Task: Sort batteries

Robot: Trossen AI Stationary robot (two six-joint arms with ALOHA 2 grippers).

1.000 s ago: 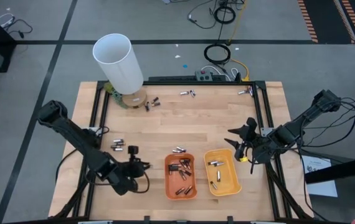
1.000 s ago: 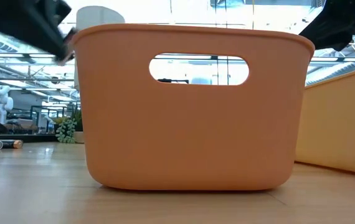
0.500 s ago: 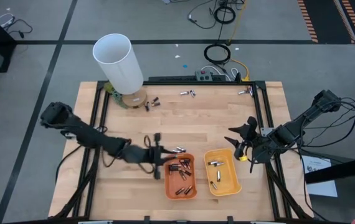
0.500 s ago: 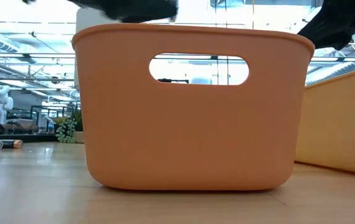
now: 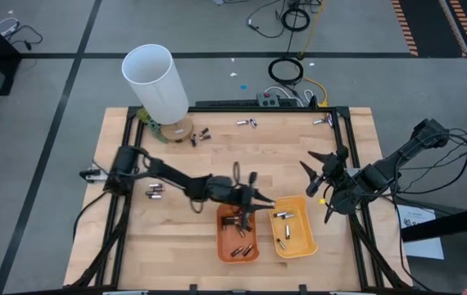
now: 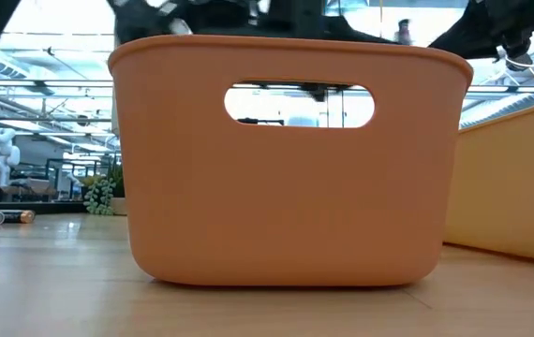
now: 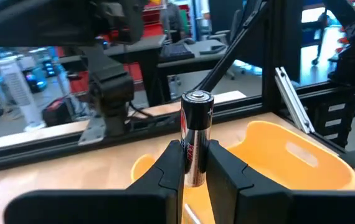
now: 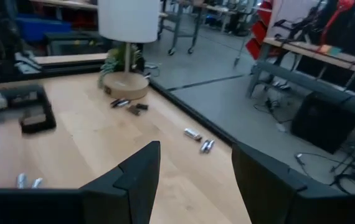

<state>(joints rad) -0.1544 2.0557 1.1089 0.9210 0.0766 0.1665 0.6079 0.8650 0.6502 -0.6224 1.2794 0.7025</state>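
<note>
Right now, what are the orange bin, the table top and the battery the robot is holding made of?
The orange bin looks like smooth matte plastic: one even colour, rounded moulded corners, a cut-out handle. The table top looks like pale wood, with plank lines and grain. The battery, held upright in the left gripper, seems metal with a glossy dark wrapper; its top cap shines silvery.

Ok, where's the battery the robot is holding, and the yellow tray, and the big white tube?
battery (image 7: 195, 134), left wrist view, its dark body.
yellow tray (image 5: 306, 242), high view, right rim.
white tube (image 5: 168, 97), high view, its side wall.
</note>
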